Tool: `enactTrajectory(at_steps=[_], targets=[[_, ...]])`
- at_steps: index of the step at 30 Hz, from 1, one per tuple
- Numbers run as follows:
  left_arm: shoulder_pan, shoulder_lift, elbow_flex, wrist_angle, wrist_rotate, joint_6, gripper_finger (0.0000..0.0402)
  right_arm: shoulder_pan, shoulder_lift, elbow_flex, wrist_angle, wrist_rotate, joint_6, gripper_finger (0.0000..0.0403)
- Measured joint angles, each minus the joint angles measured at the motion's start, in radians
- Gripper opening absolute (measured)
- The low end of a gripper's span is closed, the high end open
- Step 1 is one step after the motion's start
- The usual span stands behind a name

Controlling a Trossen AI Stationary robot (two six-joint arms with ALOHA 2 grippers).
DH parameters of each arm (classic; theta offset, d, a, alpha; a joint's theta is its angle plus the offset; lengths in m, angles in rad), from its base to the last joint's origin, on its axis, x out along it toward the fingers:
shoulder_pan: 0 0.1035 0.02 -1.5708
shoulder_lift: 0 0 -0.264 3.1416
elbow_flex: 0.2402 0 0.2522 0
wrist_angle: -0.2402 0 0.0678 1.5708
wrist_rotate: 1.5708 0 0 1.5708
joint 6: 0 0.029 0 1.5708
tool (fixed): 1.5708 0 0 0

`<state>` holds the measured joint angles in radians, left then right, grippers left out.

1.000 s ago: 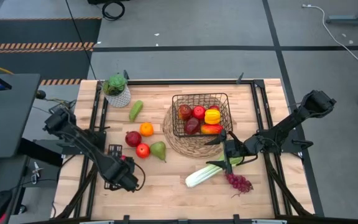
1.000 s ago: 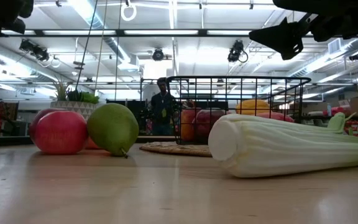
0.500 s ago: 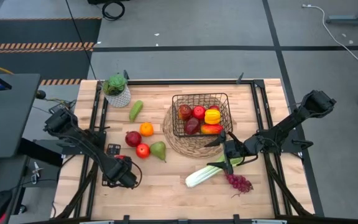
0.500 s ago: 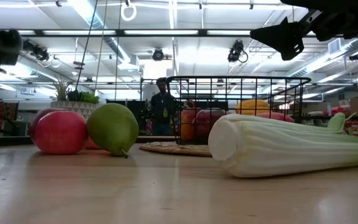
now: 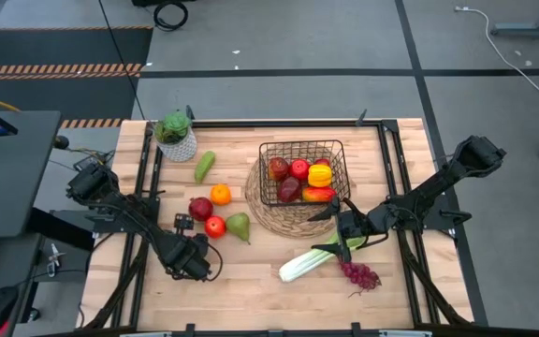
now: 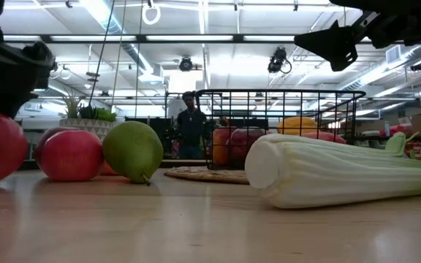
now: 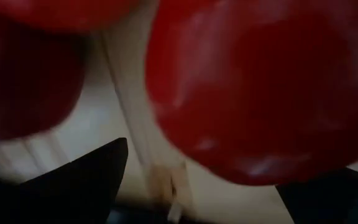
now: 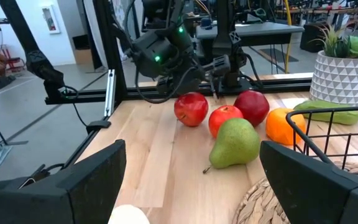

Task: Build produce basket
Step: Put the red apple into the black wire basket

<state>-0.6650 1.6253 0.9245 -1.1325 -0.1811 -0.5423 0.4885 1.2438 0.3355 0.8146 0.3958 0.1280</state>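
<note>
Basket (image 5: 304,172) partly loaded, resting on woven mat (image 5: 268,220). Loose fruit ahead of left gripper (image 5: 183,223): red apple (image 5: 215,226) nearest, darker apple (image 5: 200,208), orange (image 5: 220,194) and pear (image 5: 239,226) beyond. Fingers spread, nothing held. Step judged: approach for apple pick. Next: straddle apple, close, lift clear of neighbours. Right gripper (image 5: 329,211) spread, empty, above celery (image 5: 309,259), beside mat.

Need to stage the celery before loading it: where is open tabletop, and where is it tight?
Bare wood lies along the near edge, between the left gripper and the celery, and at the far right corner beyond the basket. It is crowded left of the straw mat, where apples, orange and pear cluster.
</note>
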Motion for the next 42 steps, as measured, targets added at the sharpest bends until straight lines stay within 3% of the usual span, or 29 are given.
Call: enactTrajectory(at_steps=[8, 16, 23, 33, 42], targets=[[0.001, 0.000, 0.008, -0.005, 0.020, 0.030, 0.0383, 0.000, 0.000, 0.000, 0.000, 0.002, 0.000, 0.0373], [0.033, -0.002, 0.154, -0.188, 0.008, 0.101, 0.0383, -0.003, 0.000, 0.000, 0.000, 0.003, 0.000, 0.0373], [0.033, -0.002, 0.199, -0.113, 0.014, 0.272, 0.0383, -0.003, 0.000, 0.000, -0.001, 0.003, 0.001, 0.0373], [0.067, -0.002, 0.199, -0.091, 0.154, 0.075, 0.0382, 0.000, 0.000, 0.000, -0.001, 0.003, 0.008, 0.0373], [0.059, -0.002, 0.199, 0.003, 0.120, 0.108, 0.0382, 0.000, 0.000, 0.000, -0.001, 0.003, 0.011, 0.0373]])
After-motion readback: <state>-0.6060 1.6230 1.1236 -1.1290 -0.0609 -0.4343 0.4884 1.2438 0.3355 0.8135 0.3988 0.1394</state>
